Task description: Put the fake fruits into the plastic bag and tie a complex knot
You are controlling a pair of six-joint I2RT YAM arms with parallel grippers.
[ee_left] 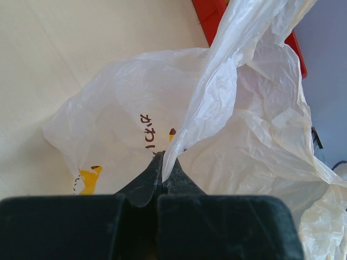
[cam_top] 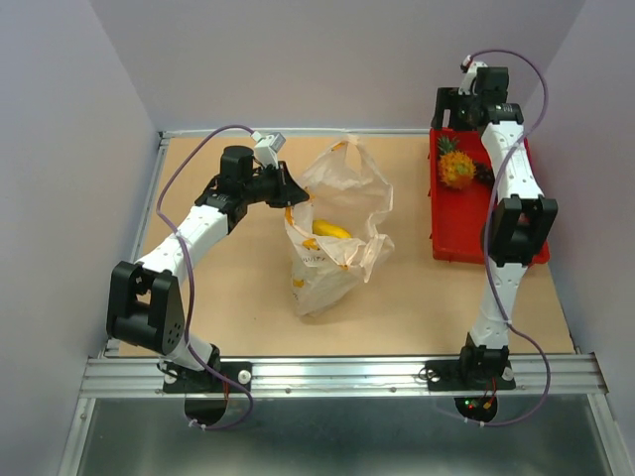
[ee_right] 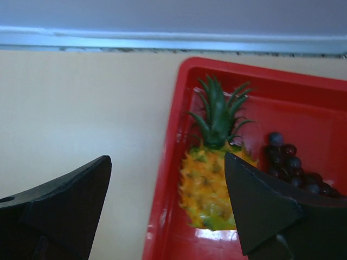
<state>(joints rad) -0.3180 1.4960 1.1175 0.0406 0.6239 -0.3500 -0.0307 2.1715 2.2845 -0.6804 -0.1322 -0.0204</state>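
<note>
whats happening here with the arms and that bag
The left gripper is shut on the rim of the plastic bag in the middle of the table, lifting that edge. A yellow fruit already lies inside the bag. The right gripper hangs open over the red tray at the far right, above the pineapple and the grape cluster waiting there. The bag is not tied yet.

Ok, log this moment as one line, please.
left gripper: shut on plastic bag | right gripper: open over red tray | pineapple, grape cluster: in tray | yellow piece: in bag
</note>
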